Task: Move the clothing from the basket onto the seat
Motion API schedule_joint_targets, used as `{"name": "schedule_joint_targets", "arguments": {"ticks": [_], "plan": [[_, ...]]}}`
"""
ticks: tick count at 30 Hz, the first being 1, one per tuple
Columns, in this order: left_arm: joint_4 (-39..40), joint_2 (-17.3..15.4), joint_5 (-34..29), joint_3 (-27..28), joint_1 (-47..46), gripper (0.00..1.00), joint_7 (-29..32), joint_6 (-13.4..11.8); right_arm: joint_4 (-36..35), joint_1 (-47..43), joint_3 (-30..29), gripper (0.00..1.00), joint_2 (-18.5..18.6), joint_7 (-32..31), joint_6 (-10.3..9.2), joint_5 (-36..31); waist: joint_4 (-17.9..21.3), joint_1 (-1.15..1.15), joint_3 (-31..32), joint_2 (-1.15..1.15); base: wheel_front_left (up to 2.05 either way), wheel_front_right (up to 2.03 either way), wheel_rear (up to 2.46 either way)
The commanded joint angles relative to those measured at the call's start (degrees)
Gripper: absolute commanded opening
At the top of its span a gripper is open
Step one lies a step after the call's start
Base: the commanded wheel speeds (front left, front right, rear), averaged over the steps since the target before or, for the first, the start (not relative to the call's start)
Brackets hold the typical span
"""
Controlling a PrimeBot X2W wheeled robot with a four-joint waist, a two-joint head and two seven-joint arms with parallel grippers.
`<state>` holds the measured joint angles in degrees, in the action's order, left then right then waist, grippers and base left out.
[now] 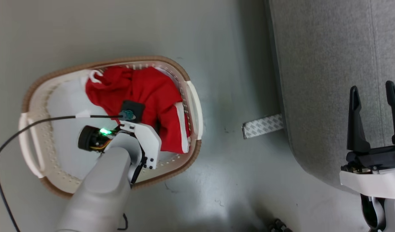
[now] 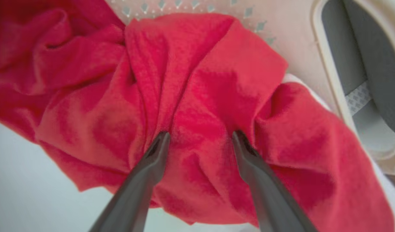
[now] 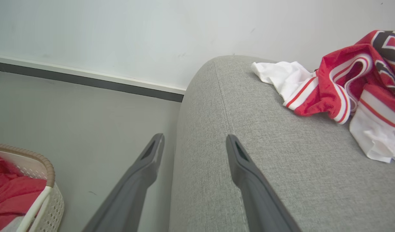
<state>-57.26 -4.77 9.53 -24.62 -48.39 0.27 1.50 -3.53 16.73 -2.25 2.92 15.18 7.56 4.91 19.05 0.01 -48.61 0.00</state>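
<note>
The 2 left fingers (image 2: 144,180) stand apart, their tips sunk into the red clothing (image 2: 210,90) inside the basket (image 2: 291,19), with a raised fold of cloth between them; nothing is clamped yet. To pick well, I judge they should close on that fold rather than on flat cloth, going deep enough to gather several layers but stopping short of the pale pad (image 2: 23,199) under the heap, which belongs in the basket; then they should lift straight up until the trailing hem clears the rim, since loose fabric could snag there or tip so light a basket. The 2 right fingers (image 3: 252,183), also apart and empty, hang to the right of the basket over the rounded edge of the seat (image 3: 255,129); they could catch a dangling end if the garment sags.

The cloth is soft, matt and slightly fuzzy, crumpled into deep folds, with a white band (image 1: 182,125) on its side toward the basket's right handle; it will likely slump and stretch rather than hold shape. The basket is oval, of stiff white plastic with perforated walls and a brown woven-looking rim, and it sits on smooth grey floor (image 1: 223,48). The seat is coarse light grey weave with stitched seams; on it, well apart from the basket, lies another garment (image 3: 329,93), glossy red with white panels and striped trim.
</note>
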Motion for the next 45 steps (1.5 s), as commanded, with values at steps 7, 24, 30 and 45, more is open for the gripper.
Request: {"name": "schedule_joint_targets", "arguments": {"ticks": [7, 24, 30, 45], "plan": [[-3.39, -0.04, 1.6, -0.58, -1.65, 0.0, -3.77, 3.7, -2.49, -2.25, -0.8, 1.0, 0.01, -0.05, -0.14, -2.82, -2.51, -0.01, -1.31, 0.0, 0.17, 0.17, 0.17], [-1.74, 1.79, 10.33, -0.61, 6.16, 0.0, -14.36, 5.49, 5.12, -2.51, -1.78, 1.0, 0.03, -0.05, -0.14, -3.46, -11.77, -0.01, 21.18, 0.0, 0.0, 0.0, 0.0], [2.97, 1.8, 13.4, -2.49, 12.52, 0.0, -14.9, 5.0, 9.06, -6.47, -1.4, 1.0, 0.03, -0.05, -0.14, -4.17, -15.48, -0.01, 33.26, 0.0, 0.0, 0.0, 0.0], [24.11, -1.21, 15.01, -3.62, 24.56, 0.0, -9.08, -1.68, 14.17, -17.53, 2.43, 1.0, 0.02, -0.05, -0.14, -3.42, -21.12, -0.01, 51.65, 0.0, 0.0, 0.0, 0.0]]}}
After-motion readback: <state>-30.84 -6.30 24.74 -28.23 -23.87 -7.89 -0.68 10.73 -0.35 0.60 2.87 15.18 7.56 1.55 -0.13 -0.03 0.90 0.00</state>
